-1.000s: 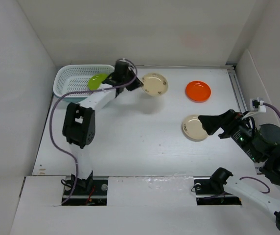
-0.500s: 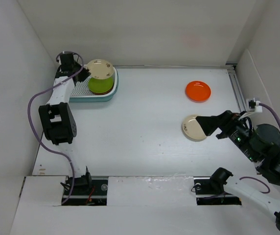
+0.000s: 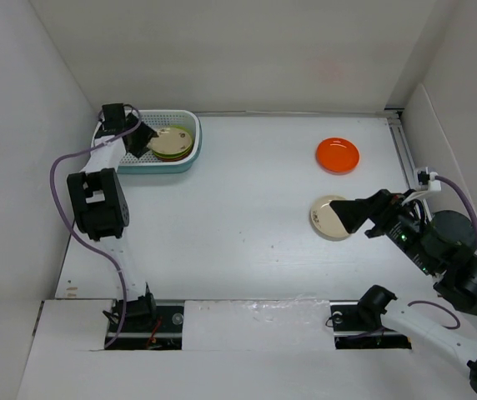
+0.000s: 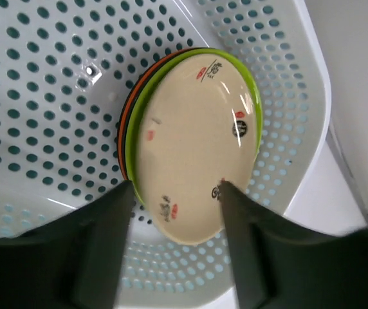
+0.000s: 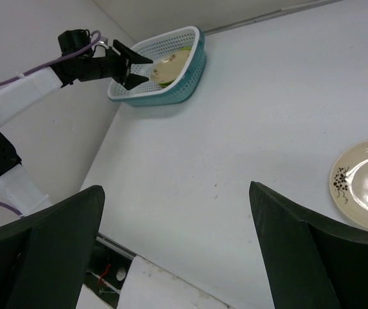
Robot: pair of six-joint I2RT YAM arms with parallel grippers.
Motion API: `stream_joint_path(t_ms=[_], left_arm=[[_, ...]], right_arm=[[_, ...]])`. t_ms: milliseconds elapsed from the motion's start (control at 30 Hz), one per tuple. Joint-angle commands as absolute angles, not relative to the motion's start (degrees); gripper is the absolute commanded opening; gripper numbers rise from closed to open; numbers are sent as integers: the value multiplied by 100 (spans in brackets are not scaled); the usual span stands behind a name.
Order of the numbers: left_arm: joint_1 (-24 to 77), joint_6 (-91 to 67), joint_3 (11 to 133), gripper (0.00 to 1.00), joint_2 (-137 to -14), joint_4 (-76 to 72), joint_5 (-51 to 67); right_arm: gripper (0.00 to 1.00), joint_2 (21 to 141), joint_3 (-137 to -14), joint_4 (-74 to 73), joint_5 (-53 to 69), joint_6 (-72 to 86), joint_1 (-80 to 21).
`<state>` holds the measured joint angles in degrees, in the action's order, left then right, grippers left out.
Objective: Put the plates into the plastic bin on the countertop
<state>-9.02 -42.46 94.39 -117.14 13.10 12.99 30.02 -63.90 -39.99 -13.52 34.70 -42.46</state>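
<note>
The plastic bin (image 3: 187, 160) stands at the back left of the countertop (image 3: 247, 208). Inside it lies a stack of plates with a beige plate (image 4: 193, 145) on top, a lime green plate (image 4: 253, 96) under it and an orange rim (image 4: 122, 138) below that. My left gripper (image 4: 176, 187) hovers over the stack's near edge, jaws spread apart to either side of the beige plate's rim without holding it. An orange plate (image 3: 338, 155) and another beige plate (image 3: 325, 218) lie on the right. My right gripper (image 3: 348, 215) hangs open high above that beige plate's right edge.
White walls close in the countertop on the left, back and right. The left arm (image 3: 97, 200) stretches along the left wall to the bin. A metal rail (image 3: 405, 154) runs along the right edge near the orange plate.
The left gripper carried a beige plate from mid-table to the bin, set it down on the stack and opened its jaws. The right arm has barely moved.
</note>
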Motion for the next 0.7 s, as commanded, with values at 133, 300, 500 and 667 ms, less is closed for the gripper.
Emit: stream_joint_path(t_ms=[133,300,500,667], left_arm=[[-712,-4053,9404,100,-10505,1143,1450],[25,-3771,9273,100,-9967,1195,1380],[1421,-3761,8290,100,-9537,407,1440],[2801,-3771,7734,100,-9764,-114,1749]], right_arm=[[100,3023,-6407,-3718,-1301,3384,-4289],[100,3094,-6354,-3718,-1520,3445,-4289],[100,3998,-6459,-4104,-2655,3964,-4035],[100,3807,-6162,-3517,-1785,3990,-3341]])
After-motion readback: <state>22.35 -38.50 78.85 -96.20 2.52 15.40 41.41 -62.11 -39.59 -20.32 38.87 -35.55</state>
